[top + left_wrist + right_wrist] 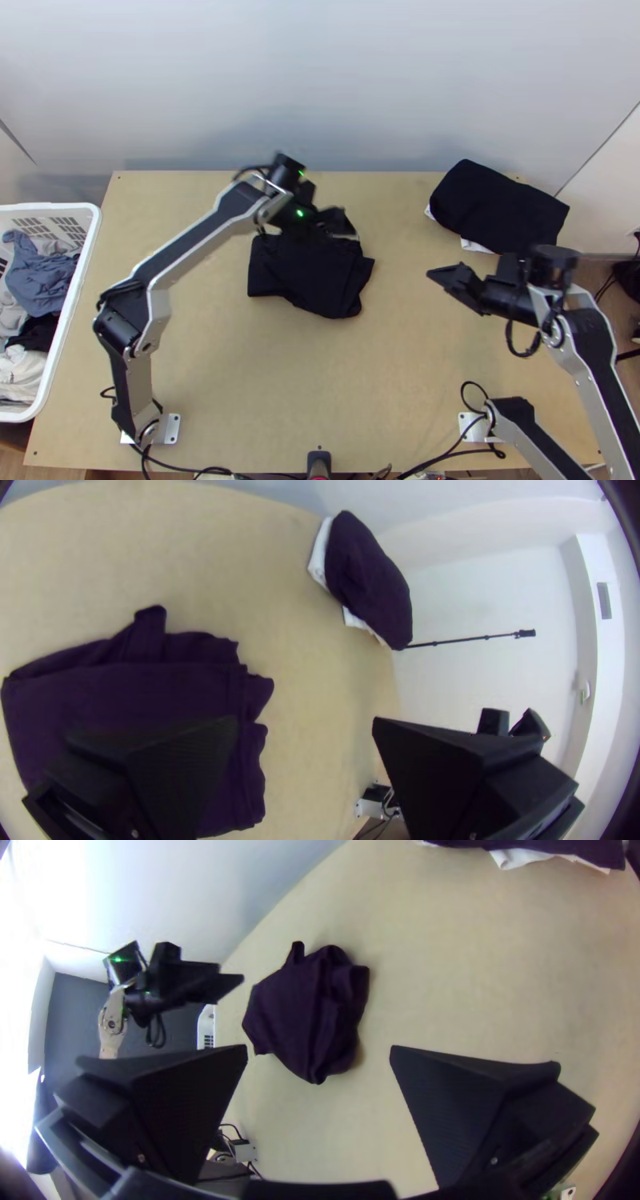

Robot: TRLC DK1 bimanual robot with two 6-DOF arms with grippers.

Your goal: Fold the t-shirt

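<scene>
Taking the far edge as twelve o'clock, I see the dark t-shirt (308, 276) near the middle of the table (200, 352), already a layered bundle with uneven edges. The left gripper (305, 727) is by its one o'clock side, fingers spread; the right gripper (319, 1053), also spread, is well apart toward three. My worry is the loose layers: if the left one pinched only the top ply, or caught the small tab (151, 623) sticking out, a pull could drag the fold open or skew it. Sliding the bundle might ruck its underside too. Counting up: one t-shirt, two grippers, one basket (74, 320) of mixed clothes out at nine, and one dark-over-white pile (496, 208) at two.
</scene>
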